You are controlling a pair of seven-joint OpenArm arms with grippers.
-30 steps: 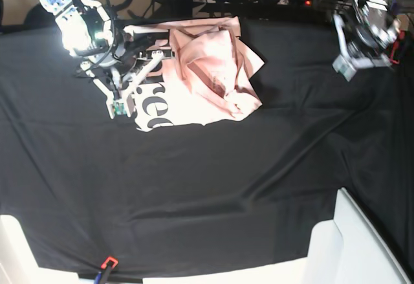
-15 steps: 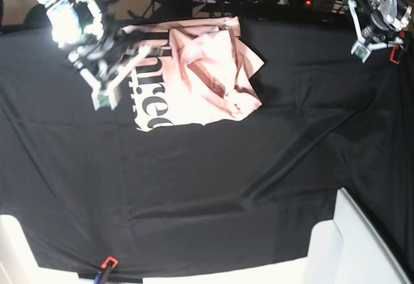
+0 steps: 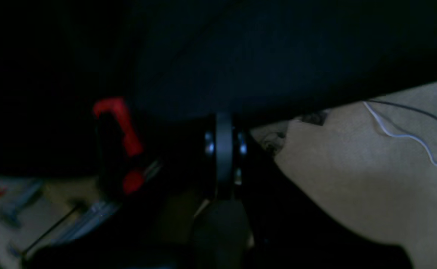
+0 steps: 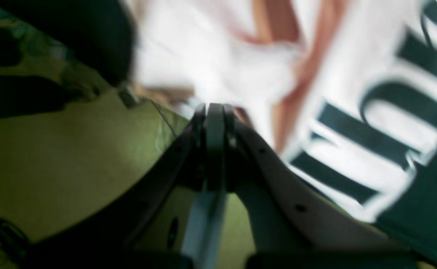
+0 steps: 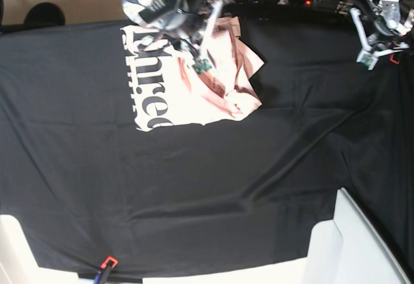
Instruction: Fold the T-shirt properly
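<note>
One T-shirt (image 5: 194, 93) is counted on one black table cloth (image 5: 207, 193). Two grippers are seen: the right gripper (image 5: 202, 64) over the T-shirt and the left gripper (image 5: 369, 59) at the far right. Two red clamps are counted, one (image 5: 108, 262) at the near edge and one (image 3: 119, 144) in the left wrist view.

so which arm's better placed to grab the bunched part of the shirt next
Probably the right arm. Its gripper hangs directly over the T-shirt, beside the crumpled folds, jaws shut. The left gripper sits far off at the black cloth's edge, away from the shirt.
</note>
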